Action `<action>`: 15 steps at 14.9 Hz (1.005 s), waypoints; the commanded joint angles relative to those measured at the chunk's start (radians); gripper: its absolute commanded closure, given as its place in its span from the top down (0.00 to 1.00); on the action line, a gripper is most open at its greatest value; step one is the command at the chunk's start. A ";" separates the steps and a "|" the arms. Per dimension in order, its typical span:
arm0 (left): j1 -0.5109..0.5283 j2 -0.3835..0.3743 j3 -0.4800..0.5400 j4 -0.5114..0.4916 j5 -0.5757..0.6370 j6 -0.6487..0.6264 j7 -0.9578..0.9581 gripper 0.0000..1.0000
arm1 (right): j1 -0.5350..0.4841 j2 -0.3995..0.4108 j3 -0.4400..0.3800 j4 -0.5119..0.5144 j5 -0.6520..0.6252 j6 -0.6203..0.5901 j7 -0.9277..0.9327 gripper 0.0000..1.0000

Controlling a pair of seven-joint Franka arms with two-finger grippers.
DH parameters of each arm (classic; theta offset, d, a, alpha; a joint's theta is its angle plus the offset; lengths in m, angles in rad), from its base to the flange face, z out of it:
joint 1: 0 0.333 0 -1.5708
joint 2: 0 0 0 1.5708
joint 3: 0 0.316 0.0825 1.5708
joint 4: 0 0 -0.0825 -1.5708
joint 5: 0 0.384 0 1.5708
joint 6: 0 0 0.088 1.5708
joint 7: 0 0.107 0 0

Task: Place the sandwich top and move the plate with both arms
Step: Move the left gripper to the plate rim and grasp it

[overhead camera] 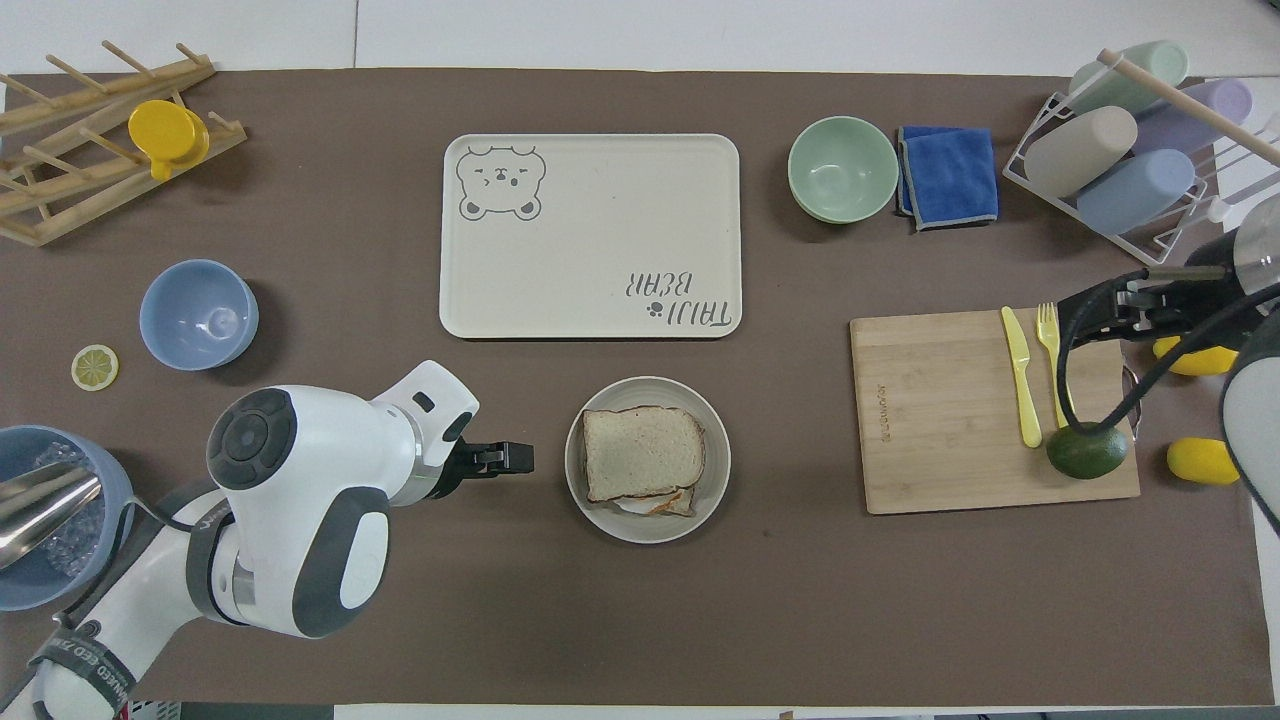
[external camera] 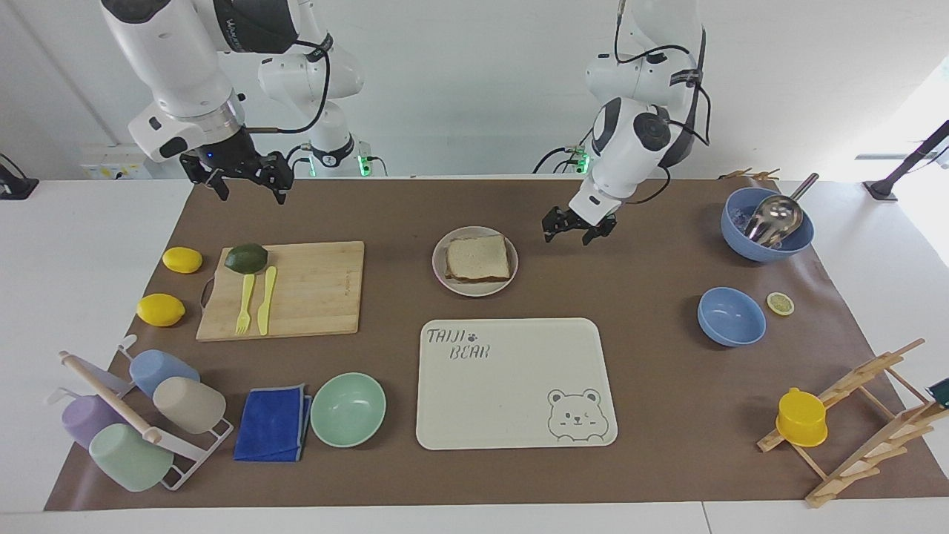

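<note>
Cream tray [external camera: 511, 393] lettered "TAIJI BEAR" lies just farther from the robots than the plate [external camera: 440, 276], where the sandwich top [external camera: 478, 257] covers a filling mostly hidden beneath. Empty, the left gripper [external camera: 578, 227] hangs just beside the plate, fingers wide apart. Also empty, the right gripper [external camera: 239, 178], fingers spread, hangs well away from the plate toward the right arm's end, partly cut off in the overhead view.

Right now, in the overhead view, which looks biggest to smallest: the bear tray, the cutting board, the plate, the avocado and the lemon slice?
1. Bear tray
2. Cutting board, only a bit smaller
3. Plate, holding the sandwich
4. Avocado
5. Lemon slice, the tiniest
</note>
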 commanded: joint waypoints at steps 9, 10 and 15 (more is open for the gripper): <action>-0.135 0.094 0.015 -0.014 -0.144 0.198 -0.073 0.72 | -0.122 -0.040 0.013 0.001 0.014 -0.056 -0.015 1.00; -0.135 0.094 0.015 -0.014 -0.144 0.198 -0.073 0.69 | -0.131 -0.038 0.004 -0.001 0.023 -0.043 -0.024 1.00; -0.142 0.101 0.015 -0.014 -0.166 0.204 -0.074 0.58 | -0.139 -0.032 -0.014 0.013 0.020 -0.038 -0.196 1.00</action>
